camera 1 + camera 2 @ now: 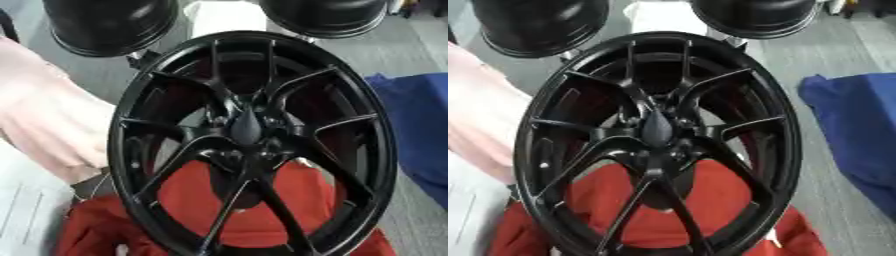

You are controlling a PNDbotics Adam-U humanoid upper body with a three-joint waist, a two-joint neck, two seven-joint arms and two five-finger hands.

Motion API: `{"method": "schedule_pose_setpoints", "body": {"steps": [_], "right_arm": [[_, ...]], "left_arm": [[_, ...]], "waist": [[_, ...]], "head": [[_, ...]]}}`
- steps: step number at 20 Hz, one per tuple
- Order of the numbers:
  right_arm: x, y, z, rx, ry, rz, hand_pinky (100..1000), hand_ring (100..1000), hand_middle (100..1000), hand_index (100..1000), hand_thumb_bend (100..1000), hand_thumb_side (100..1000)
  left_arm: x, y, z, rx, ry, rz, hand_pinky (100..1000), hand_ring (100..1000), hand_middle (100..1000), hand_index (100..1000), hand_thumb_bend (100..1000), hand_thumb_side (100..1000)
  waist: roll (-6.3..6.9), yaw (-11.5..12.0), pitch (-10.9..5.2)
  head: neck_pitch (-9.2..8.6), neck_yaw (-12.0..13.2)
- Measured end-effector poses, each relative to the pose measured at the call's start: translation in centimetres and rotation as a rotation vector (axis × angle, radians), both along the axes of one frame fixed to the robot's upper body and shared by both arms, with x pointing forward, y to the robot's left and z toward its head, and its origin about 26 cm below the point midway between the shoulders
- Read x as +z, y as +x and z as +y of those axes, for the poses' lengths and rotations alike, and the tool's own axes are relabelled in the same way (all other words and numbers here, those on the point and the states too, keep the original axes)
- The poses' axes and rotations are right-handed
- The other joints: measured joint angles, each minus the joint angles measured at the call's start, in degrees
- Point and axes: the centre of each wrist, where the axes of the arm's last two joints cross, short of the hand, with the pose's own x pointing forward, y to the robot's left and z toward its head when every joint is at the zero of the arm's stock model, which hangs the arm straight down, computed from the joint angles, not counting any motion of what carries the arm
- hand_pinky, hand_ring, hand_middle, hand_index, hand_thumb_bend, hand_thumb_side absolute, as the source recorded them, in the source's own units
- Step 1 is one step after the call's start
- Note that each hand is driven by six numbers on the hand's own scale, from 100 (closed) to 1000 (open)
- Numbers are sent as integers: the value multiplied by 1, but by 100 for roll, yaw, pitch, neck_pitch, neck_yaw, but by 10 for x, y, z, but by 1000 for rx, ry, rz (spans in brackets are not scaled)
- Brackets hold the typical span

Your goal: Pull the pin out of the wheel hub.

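Glossy black multi-spoke alloy wheel (254, 145) is seen filling most of both views, nearest the camera, stood roughly upright and tilted slightly, face toward the head. Its hub (247, 131) sits at the centre where the paired spokes meet; a dark tapered cone-shaped piece (246, 125) is seen projecting from the hub centre, touching it, possibly the pin, but that cannot be confirmed. Small round lug holes are visible around the hub. Red cloth or cushion (262, 205) is seen behind and beneath the lower half of the wheel, showing through the spoke gaps. Pale pink sleeve of a person's arm (48, 115) comes in from the left edge, lying just beside the wheel's left rim; whether it touches the rim cannot be told. Two more black round wheel-like objects are seen at the far edge, one upper left (109, 22), one upper right (324, 15), with a white surface (226, 17) between them. Blue fabric (855, 135) lies at the right on grey floor (798, 65), apart from the wheel. Neither robot hand is seen in either view, so no finger state can be reported.
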Motion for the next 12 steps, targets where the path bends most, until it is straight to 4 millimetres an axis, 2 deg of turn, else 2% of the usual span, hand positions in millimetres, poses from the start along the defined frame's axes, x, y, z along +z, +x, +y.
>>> {"method": "schedule_pose_setpoints", "body": {"steps": [1,2,5,7,10,12], "right_arm": [[-1,-1,-2,-32,12,-25,939,912,841,815,123,528],[-2,-2,-3,-59,25,-53,942,915,843,817,100,553],[-4,-2,0,-111,67,-132,943,915,841,815,100,573],[-2,0,6,-113,89,-180,934,896,818,793,100,505],[9,4,23,-75,100,-250,929,892,812,790,185,319],[16,8,37,-43,92,-275,928,888,807,784,191,290]], "left_arm": [[0,0,0,0,0,0,729,668,634,694,567,661],[0,0,0,1,0,0,729,668,634,694,567,661],[0,0,0,2,0,0,729,668,634,694,567,660],[0,0,1,4,0,-1,730,668,634,694,566,660],[0,0,1,4,0,-1,730,669,635,694,565,660],[0,0,1,4,0,-1,730,669,635,694,566,660]], "waist": [[0,0,-5],[1,-1,-7],[2,4,-10],[2,19,-15],[0,53,-19],[-3,75,-20]], "head": [[0,0],[-1,1],[-2,6],[-2,8],[-2,7],[-2,0]]}}
